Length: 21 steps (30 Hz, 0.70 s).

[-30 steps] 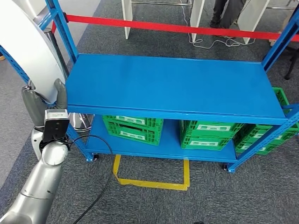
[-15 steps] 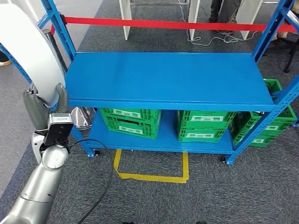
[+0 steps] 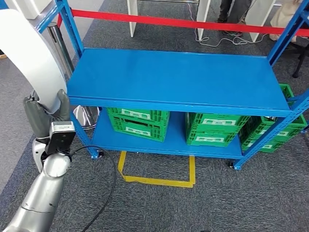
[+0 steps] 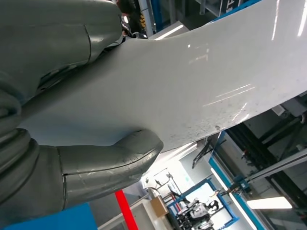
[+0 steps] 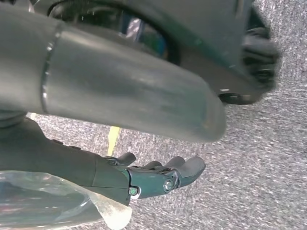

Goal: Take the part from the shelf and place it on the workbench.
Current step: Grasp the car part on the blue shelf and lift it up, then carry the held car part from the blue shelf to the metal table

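Observation:
A large white curved part rises at the far left of the head view, just off the left end of the blue shelf. My left hand grips the part's lower edge, thumb on one face and fingers on the other. The left wrist view shows the same hold close up: the white part lies pinched between the grey thumb and fingers of my left hand. In the right wrist view my right hand hangs over the grey carpet with its fingers stretched out and nothing in them.
The shelf's top board is bare. Green crates stand on its lower board, and another sits at the right end. A yellow floor outline, a black cable, red barrier tape and a person's legs lie around it.
The whole view has shifted a little, so the camera moved. My left hand still grips the white part in the same way; it sits in about the same place in the picture.

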Tool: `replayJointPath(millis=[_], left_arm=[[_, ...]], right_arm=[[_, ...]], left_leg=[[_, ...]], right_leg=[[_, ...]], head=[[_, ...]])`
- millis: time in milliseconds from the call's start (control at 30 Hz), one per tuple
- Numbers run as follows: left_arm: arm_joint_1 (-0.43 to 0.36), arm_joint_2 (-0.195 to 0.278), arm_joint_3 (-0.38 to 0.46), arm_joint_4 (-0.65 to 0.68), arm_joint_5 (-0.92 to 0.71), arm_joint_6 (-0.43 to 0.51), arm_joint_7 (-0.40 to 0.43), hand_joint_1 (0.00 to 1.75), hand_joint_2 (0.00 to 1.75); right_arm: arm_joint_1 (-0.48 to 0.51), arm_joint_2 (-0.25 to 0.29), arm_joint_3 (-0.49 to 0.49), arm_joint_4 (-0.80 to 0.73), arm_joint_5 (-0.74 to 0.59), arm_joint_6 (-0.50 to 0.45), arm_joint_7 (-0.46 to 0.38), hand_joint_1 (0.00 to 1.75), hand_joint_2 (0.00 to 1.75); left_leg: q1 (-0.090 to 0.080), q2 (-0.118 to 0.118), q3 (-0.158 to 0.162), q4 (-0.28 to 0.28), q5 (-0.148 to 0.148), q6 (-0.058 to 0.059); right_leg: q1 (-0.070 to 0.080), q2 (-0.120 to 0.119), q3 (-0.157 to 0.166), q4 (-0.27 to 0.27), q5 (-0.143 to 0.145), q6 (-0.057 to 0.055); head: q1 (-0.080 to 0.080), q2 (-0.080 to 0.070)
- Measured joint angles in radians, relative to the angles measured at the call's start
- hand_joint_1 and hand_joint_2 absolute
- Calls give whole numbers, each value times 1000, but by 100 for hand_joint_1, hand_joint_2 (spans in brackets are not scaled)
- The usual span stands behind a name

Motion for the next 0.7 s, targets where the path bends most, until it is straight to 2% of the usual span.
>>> replayJointPath(millis=[33,100,133,167,200,267,333,400,467,500,533,567,633,700], left_arm=[[4,-3,1,-2,2,0,-6,175,175],[8,-9,4,-8,5,0,-19,175,175],[10,-12,7,-12,1,0,-26,175,175],[11,-14,10,-17,-7,0,-32,175,175],[14,-17,14,-21,-18,0,-39,175,175],[24,-22,20,-29,-33,0,-46,175,175],[32,-26,21,-35,-39,0,-48,175,175],[36,-26,22,-38,-42,0,-46,175,175],[40,-26,21,-39,-43,0,-39,175,175],[43,-26,21,-39,-45,0,-35,175,175],[44,-26,20,-39,-48,0,-32,175,175],[45,-25,20,-39,-51,0,-29,175,175],[44,-23,19,-40,-52,0,-27,175,175],[42,-20,16,-44,-39,0,-29,175,175]], right_arm=[[1,0,-1,0,-1,2,3,0,0],[2,0,-5,0,-3,4,9,0,0],[1,0,-6,0,-2,4,13,0,0],[-1,0,-7,0,-1,6,16,0,0],[-3,0,-7,0,2,7,20,0,0],[-3,0,-7,0,7,11,28,0,0],[0,0,-8,0,10,14,33,0,0],[1,0,-8,0,12,18,34,0,0],[-1,0,-8,0,14,24,34,0,0],[0,0,-8,0,15,25,33,0,0],[0,0,-8,0,16,26,29,0,0],[0,0,-8,0,16,26,23,0,0],[-1,0,-8,0,15,26,6,0,0],[-5,-1,-9,0,5,28,-13,0,0]], left_leg=[[0,1,0,2,0,0],[1,4,0,7,-2,-3],[-1,6,-1,11,-4,-6],[-3,7,-4,15,-5,-10],[-5,10,-8,19,-5,-15],[-7,18,-13,22,-2,-24],[-5,17,-19,39,-18,-35],[-2,9,-51,122,-75,-45],[0,5,-103,253,-139,-50],[0,5,-117,293,-150,-50],[0,4,-116,298,-142,-49],[1,2,-95,264,-117,-46],[0,-20,-27,134,-53,-35],[0,-45,17,38,-28,-26]], right_leg=[[-1,-1,0,-7,21,1],[-3,-8,47,-123,96,2],[-1,-16,75,-186,122,1],[0,-22,96,-233,135,-3],[1,-25,106,-255,135,-7],[2,-16,108,-259,134,-18],[0,-7,104,-261,142,-30],[-3,-1,101,-263,148,-41],[-2,8,96,-263,152,-47],[-2,13,93,-262,153,-48],[-2,19,91,-262,155,-47],[-2,26,91,-262,157,-46],[-1,40,90,-262,160,-41],[0,53,81,-259,166,-32]], head=[[0,0],[0,0],[1,0],[0,0],[0,0],[-1,0],[-2,0],[-5,0],[-6,0],[-6,0],[-6,0],[-6,0],[-6,0],[-6,0]])
